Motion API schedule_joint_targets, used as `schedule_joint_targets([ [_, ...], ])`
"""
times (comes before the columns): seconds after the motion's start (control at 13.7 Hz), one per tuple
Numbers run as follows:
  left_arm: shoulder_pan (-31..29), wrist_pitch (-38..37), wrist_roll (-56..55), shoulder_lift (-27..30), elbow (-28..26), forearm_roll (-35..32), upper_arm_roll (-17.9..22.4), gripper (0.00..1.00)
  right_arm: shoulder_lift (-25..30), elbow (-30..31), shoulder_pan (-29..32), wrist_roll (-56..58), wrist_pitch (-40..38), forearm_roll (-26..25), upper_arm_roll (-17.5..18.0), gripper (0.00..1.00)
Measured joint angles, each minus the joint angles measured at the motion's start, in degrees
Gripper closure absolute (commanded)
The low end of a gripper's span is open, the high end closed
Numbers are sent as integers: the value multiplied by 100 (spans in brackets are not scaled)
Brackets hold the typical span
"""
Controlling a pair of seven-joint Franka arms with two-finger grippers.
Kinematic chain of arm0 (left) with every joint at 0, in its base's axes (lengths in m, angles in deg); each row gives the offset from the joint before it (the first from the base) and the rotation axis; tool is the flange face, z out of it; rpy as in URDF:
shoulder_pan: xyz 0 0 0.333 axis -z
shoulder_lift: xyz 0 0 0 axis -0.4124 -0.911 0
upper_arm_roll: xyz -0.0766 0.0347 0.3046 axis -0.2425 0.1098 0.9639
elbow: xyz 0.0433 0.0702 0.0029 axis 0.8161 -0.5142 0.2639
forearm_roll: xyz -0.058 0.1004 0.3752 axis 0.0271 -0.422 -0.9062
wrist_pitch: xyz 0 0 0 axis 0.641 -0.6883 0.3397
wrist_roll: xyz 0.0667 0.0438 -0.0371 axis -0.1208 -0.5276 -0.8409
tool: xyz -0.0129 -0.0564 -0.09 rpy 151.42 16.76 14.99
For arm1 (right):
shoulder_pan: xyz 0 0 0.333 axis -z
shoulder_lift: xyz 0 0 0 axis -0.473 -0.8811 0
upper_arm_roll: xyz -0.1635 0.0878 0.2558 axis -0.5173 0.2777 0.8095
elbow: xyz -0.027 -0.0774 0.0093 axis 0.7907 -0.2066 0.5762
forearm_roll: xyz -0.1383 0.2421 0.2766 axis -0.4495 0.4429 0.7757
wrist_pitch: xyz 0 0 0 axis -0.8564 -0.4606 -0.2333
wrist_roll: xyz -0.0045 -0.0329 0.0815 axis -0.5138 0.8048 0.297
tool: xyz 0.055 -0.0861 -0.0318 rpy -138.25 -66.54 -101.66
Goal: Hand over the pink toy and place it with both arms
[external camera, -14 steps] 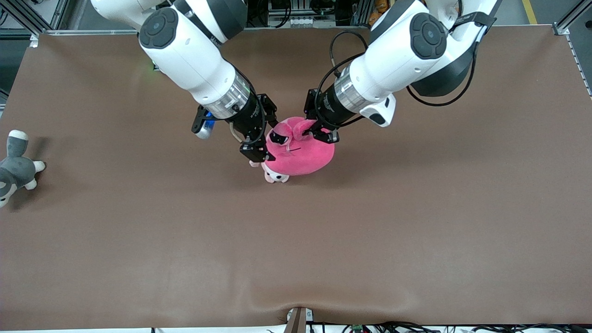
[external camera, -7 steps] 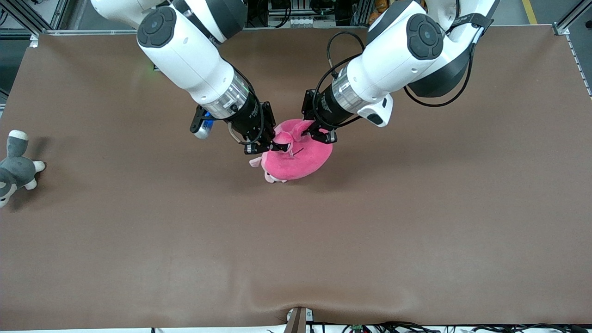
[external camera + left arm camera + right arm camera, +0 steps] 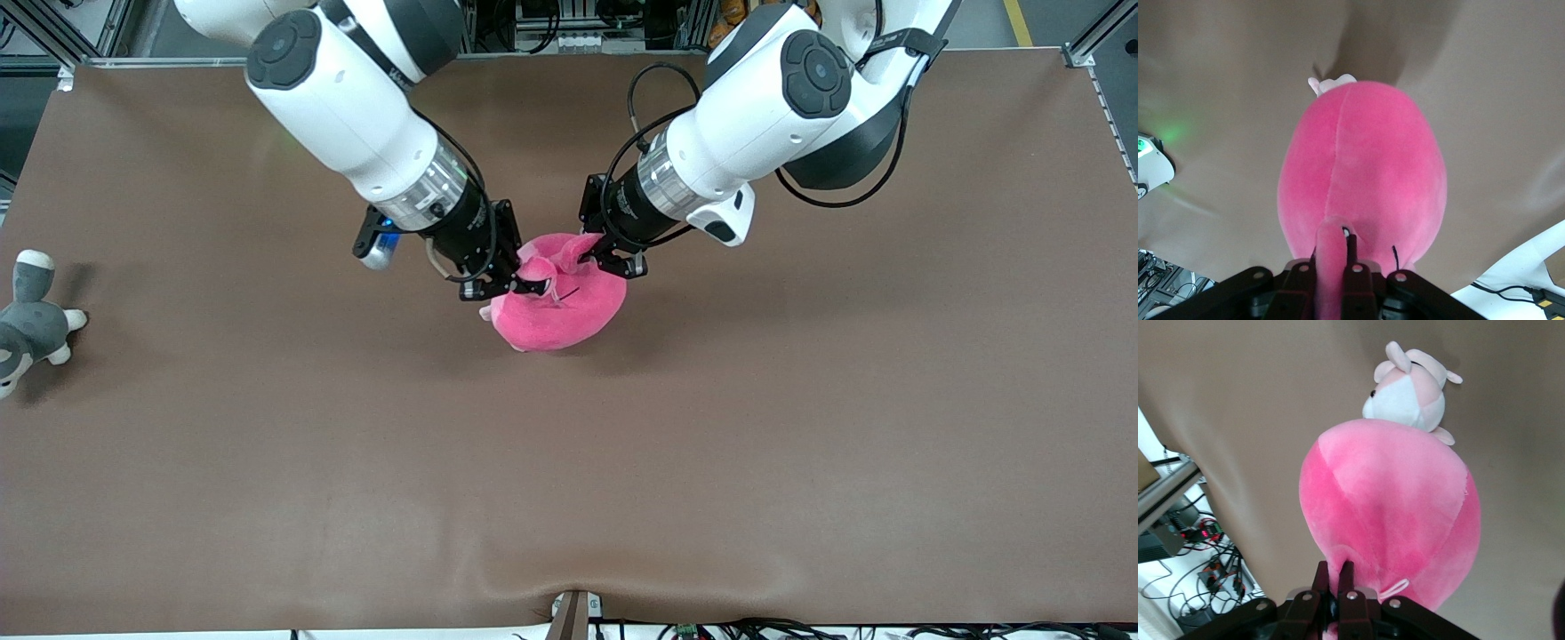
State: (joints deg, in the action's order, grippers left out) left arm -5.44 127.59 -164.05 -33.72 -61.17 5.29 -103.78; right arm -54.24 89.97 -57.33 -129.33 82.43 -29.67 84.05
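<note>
You've got both grippers pinched on the pink toy [image 3: 556, 307] right now, mid-table. Your left gripper [image 3: 597, 259] is clamped on one ear, your right gripper [image 3: 518, 283] is clamped on the fabric by the eye. A pale pink-and-white plush puppy [image 3: 1410, 387] sits underneath it on the table [image 3: 800, 400]. A grey-and-white plush dog [image 3: 28, 322] lies at the right arm's end.

Even overhead light, perhaps slightly soft shadows
</note>
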Motion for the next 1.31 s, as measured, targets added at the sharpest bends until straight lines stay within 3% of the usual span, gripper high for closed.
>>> schedule_joint_targets([
  [0.07, -1, 22, 0, 0, 17, 0, 3, 0, 0, -73, 80, 0, -106, -6, -11, 100],
  [0.29, -21, 1, 0, 7, 81, -64, 54, 0, 3, -401, 526, 85, -546, -19, -36, 100],
  [0.66, -296, -801, 478, 236, 184, -1237, 83, 0, 1, -541, 1253, 1125, -1481, -26, -56, 100],
  [0.95, -945, -1783, 2877, 484, 190, -1487, 137, 0, -49, -419, 2239, 2269, -2062, -23, -75, 100],
  [1.31, -1435, -2019, 5965, 487, 181, -1658, 179, 0, -238, 258, 3545, 3761, -2086, 93, -86, 100],
])
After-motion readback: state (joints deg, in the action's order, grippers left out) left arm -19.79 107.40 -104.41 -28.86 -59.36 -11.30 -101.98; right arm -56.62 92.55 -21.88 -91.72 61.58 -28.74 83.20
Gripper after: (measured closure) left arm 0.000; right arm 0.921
